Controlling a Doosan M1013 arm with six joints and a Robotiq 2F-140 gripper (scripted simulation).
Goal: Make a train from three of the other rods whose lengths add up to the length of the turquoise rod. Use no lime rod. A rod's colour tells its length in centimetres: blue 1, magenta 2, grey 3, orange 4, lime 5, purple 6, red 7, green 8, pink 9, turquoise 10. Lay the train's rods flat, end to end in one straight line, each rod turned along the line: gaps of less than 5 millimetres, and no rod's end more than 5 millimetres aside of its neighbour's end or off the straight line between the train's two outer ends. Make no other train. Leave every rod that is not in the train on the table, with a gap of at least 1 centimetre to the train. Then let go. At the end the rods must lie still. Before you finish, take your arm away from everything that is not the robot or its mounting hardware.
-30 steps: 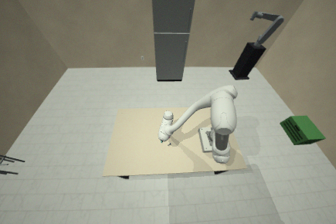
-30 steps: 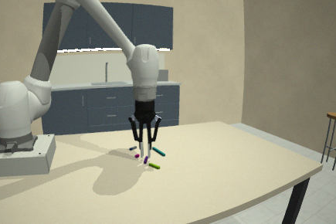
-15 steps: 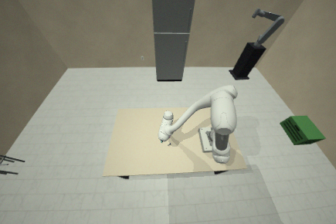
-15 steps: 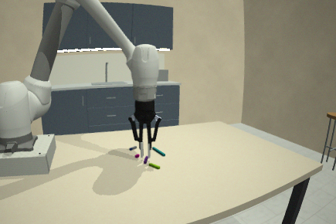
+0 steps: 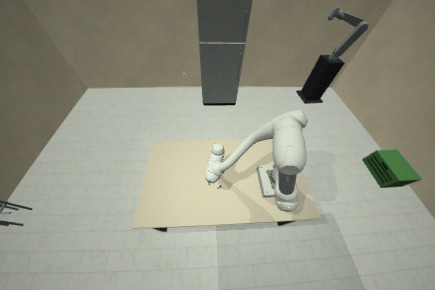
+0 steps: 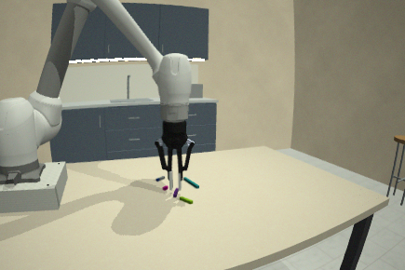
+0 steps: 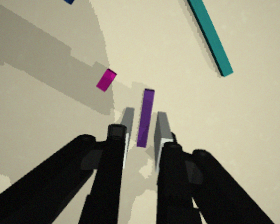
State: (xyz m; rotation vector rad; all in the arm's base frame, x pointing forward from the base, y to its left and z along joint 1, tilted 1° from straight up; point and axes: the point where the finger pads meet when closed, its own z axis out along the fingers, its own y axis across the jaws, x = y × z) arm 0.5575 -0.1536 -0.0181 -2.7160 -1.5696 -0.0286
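The broad, pale wooden table (image 5: 175, 210) (image 6: 265, 209) carries the white six-joint arm (image 5: 290, 142) (image 6: 174, 81), which reaches out over the small rods. Its black two-finger gripper (image 6: 175, 188) (image 7: 144, 123) points down, fingers partly parted and grasping nothing. The long turquoise rod (image 5: 209, 183) (image 6: 191, 182) (image 7: 211, 40), the measure for the train, lies apart on the table. The purple rod (image 6: 176, 193) (image 7: 145, 118) lies on the table, lengthwise between the pale pads in the wrist view, with a gap showing on either side. The lime rod (image 6: 186, 200), barred from the train, lies near it. What looks like a short grey rod (image 6: 162, 178) lies farther back, in line with the small blue rod (image 6: 158, 180) (image 7: 69, 1); whether those two touch cannot be told. The stubby magenta rod (image 6: 165, 188) (image 7: 106, 80) lies between that pair and the purple one. Purple, grey and blue would make the required sum, so the step in hand is probably picking up or releasing the purple rod. If it is a pick, the next move calls for centring the pads, closing squarely, then carrying the rod to the grey-blue line, turning it to match and keeping the magenta rod well aside.
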